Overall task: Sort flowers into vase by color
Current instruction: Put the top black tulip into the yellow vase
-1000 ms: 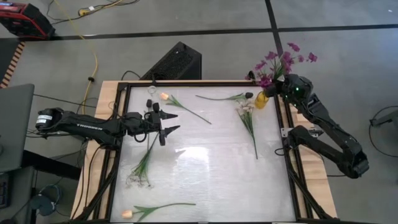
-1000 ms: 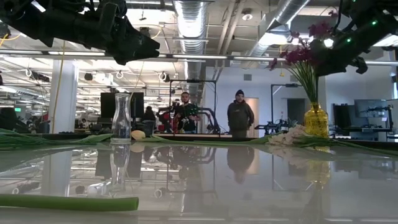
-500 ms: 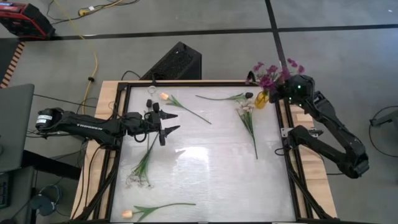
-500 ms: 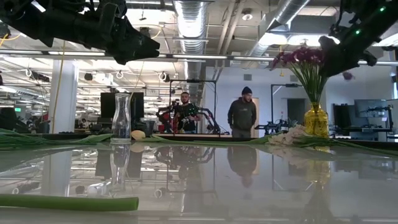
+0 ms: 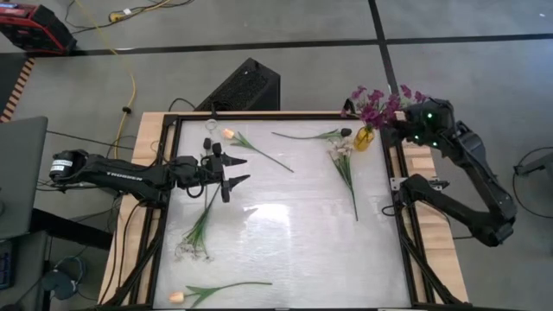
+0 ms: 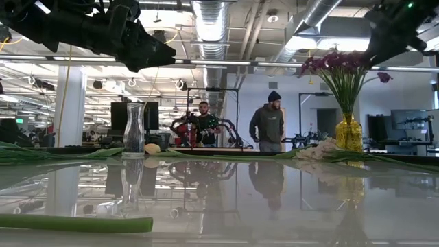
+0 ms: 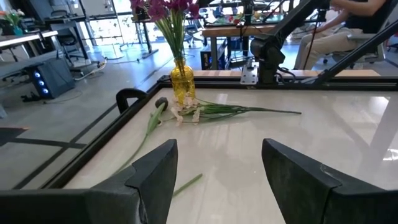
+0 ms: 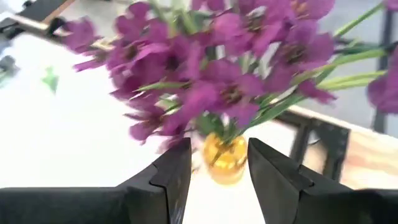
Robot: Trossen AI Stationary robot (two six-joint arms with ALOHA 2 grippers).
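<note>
Purple blossoms [image 5: 378, 102] on green stems fill a yellow vase [image 5: 364, 138] at the table's [image 5: 285, 225] far right corner. The table is glossy white with a black frame and pale wood edges. Across it lie green sprigs with white sprays [image 5: 192, 250], another white spray [image 5: 340, 150], and peach buds [image 5: 228, 133]. A clear vase [image 6: 135, 130] stands near the far left corner. Both arms are black.

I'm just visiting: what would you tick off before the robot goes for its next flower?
1. Purple flowers standing in the yellow vase: ok.
2. Right pincer open but still close to the blossoms: ok, nothing between its fingers.
3. Left pincer open and empty above the table: ok.
4. White sprig lying flat beside the yellow vase, reachable: ok.
5. Clear vase upright and empty: ok.
6. Tulip stems free of one another: ok, each lies apart.
</note>
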